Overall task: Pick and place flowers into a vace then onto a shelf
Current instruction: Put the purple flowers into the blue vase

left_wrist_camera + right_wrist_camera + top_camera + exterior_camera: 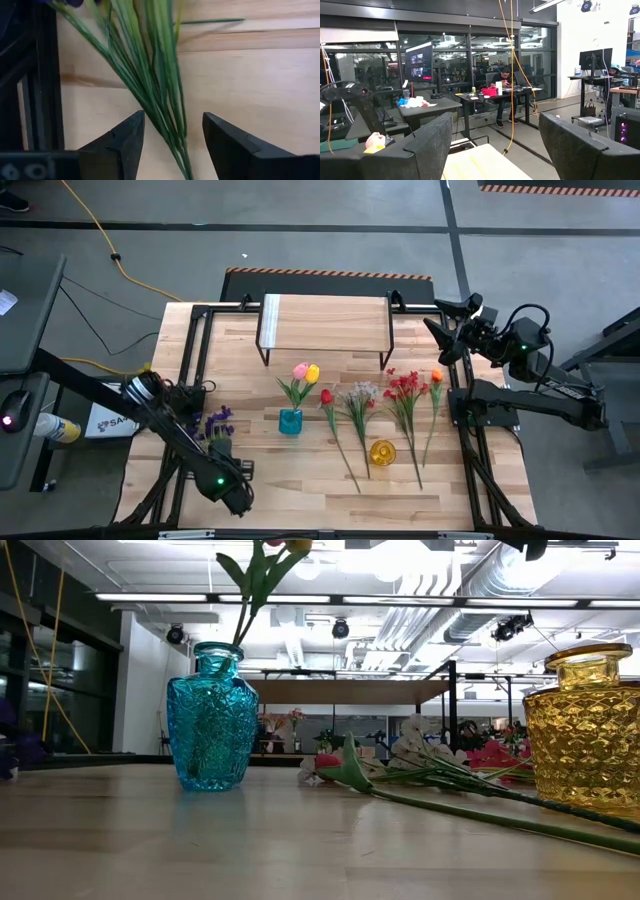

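Left hand (172,142) sits low at the left front corner of the bench (300,480), its fingers (125,142) apart on either side of a bundle of thin green stems, with bare gaps showing between each pad and the stems, so it straddles them without clenching. These stems belong to the purple flower (218,420), whose bloom lies just inside the bench's left edge, close beside the black frame rail (47,75).

Right hand (492,150) hangs released, fingers wide apart and holding nothing, raised off the bench's right rear corner and looking out into the room, where a person sits at a desk far off.

A blue vase (290,421) stands upright near the bench's middle with a pink and yellow flower (305,372) in it. To its right the remaining flowers (405,395) lie flat and side by side, stems toward the front edge; a yellow vase (382,452) stands among the stems.

Along the rear edge stands the shelf (325,323), its top bare, with a white strip at its left end. Open wood lies between the blue vase and the left hand, and along the front edge.
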Controlling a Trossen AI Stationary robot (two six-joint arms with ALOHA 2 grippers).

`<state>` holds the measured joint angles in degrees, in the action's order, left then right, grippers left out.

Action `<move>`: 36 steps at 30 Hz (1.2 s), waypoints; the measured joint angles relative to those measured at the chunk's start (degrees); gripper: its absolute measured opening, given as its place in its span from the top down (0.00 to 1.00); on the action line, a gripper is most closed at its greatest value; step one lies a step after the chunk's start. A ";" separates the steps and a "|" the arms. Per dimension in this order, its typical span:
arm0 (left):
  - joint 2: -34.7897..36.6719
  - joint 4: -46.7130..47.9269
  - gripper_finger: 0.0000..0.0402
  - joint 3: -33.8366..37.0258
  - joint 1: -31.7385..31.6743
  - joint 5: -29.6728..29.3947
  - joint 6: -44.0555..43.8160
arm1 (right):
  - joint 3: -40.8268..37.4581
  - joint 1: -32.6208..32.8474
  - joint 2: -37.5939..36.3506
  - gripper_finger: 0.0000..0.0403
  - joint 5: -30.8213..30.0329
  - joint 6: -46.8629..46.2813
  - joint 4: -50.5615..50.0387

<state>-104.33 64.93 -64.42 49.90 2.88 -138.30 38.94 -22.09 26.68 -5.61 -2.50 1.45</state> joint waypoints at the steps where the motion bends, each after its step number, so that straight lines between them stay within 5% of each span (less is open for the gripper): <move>1: -0.43 0.03 0.42 0.00 -0.20 1.04 0.02 | 0.02 0.00 0.00 0.29 0.00 0.00 0.00; 15: -3.50 0.39 0.43 -0.17 -2.78 4.70 0.00 | 0.00 -0.01 0.00 0.29 0.00 0.02 0.00; 19: -3.84 3.16 0.54 0.21 -3.47 2.81 -0.14 | 0.00 0.00 0.00 0.29 0.00 0.02 0.00; 26: -3.41 -0.47 0.91 2.16 -3.84 0.86 -0.04 | 0.00 -0.01 0.00 0.29 0.00 0.02 -0.37; 36: -3.94 1.82 0.92 -0.68 -3.75 -1.68 -0.22 | 0.00 -0.02 0.00 0.29 0.00 0.00 -0.39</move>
<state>-108.27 66.75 -65.10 46.15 1.20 -138.52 38.94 -22.11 26.68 -5.61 -2.50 1.06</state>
